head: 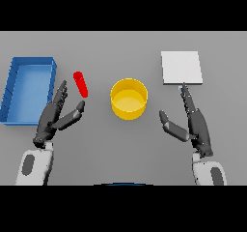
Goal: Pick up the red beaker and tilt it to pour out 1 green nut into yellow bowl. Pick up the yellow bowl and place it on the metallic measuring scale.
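Observation:
The red beaker stands slightly tilted on the grey table, left of centre. Just below and left of it is my left hand, fingers straight and thumb spread, apart from the beaker. The yellow bowl sits at the table's centre; no nut shows inside it. A flat metallic measuring scale lies at the back right. My right hand is in front of the scale, open, its fingertips reaching toward the scale's near edge.
A blue tray with raised walls stands along the left side, next to my left hand.

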You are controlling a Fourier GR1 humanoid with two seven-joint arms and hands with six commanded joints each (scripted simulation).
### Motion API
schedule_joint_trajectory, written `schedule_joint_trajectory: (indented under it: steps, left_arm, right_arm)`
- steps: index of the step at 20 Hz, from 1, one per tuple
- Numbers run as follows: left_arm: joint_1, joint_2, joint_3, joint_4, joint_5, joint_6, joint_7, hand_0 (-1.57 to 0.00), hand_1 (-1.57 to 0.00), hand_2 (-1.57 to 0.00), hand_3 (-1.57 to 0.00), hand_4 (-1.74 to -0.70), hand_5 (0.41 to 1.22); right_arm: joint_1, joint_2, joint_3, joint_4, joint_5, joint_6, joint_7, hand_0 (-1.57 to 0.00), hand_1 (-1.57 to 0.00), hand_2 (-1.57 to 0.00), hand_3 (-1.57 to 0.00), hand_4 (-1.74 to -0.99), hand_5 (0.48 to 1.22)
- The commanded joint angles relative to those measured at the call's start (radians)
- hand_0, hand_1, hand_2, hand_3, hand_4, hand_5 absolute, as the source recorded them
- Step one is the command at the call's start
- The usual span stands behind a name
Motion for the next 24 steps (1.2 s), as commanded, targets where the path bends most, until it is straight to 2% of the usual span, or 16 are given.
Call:
schedule_joint_trajectory:
  steps: [1,8,10,12,14,15,17,20,22,24]
  left_arm:
    - [-0.025,0.004,0.013,0.044,0.001,-0.001,-0.027,0.00,0.00,0.00,0.00,-1.17,0.648]
    - [-0.221,0.015,0.065,0.304,-0.001,-0.014,-0.118,0.00,0.00,0.00,0.00,-1.18,0.637]
    - [-0.257,0.017,0.070,0.355,-0.008,-0.015,-0.140,0.00,0.00,0.00,0.00,-1.20,0.646]
    - [-0.288,0.016,0.067,0.385,-0.025,-0.004,-0.149,0.00,0.00,0.00,0.00,-1.20,0.654]
    - [-0.342,0.013,0.075,0.442,-0.041,0.015,-0.131,0.00,0.00,0.00,0.00,-1.20,0.661]
    - [-0.368,0.007,0.081,0.475,-0.043,0.024,-0.136,0.00,0.00,0.00,0.00,-1.20,0.663]
    - [-0.390,0.011,0.087,0.509,-0.049,0.027,-0.153,0.00,0.00,0.00,0.00,-1.20,0.669]
    - [-0.433,-0.004,0.100,0.573,-0.056,0.056,-0.168,0.00,0.00,0.00,0.00,-1.22,0.678]
    - [-0.462,-0.016,0.118,0.623,-0.039,0.052,-0.208,0.00,0.00,0.00,0.00,-1.25,0.695]
    - [-0.481,-0.029,0.150,0.668,-0.011,0.056,-0.270,0.00,0.00,0.00,0.00,-1.29,0.708]
  right_arm:
    - [-0.003,-0.009,-0.014,0.011,-0.016,0.008,-0.001,0.00,0.00,0.00,0.00,-1.209,0.627]
    - [0.001,-0.005,-0.012,0.013,-0.021,0.011,-0.028,0.00,0.00,0.00,0.00,-1.227,0.625]
    - [-0.007,-0.004,-0.011,0.012,-0.007,0.001,-0.006,0.00,0.00,0.00,0.00,-1.218,0.626]
    - [0.009,-0.003,-0.010,0.003,-0.022,0.011,-0.023,0.00,0.00,0.00,0.00,-1.229,0.628]
    - [0.012,-0.001,-0.009,-0.006,-0.014,0.003,-0.014,0.00,0.00,0.00,0.00,-1.226,0.631]
    - [0.006,-0.005,-0.017,0.008,-0.022,0.008,-0.001,0.00,0.00,0.00,0.00,-1.231,0.633]
    - [0.015,-0.011,-0.020,0.001,-0.028,0.012,-0.016,0.00,0.00,0.00,0.00,-1.234,0.635]
    - [0.003,-0.008,-0.018,0.004,-0.021,0.006,-0.009,0.00,0.00,0.00,0.00,-1.241,0.641]
    - [0.003,-0.004,-0.022,0.014,-0.028,0.008,0.005,0.00,0.00,0.00,0.00,-1.245,0.642]
    - [0.012,-0.004,-0.018,-0.002,-0.026,0.007,-0.007,0.00,0.00,0.00,0.00,-1.246,0.645]
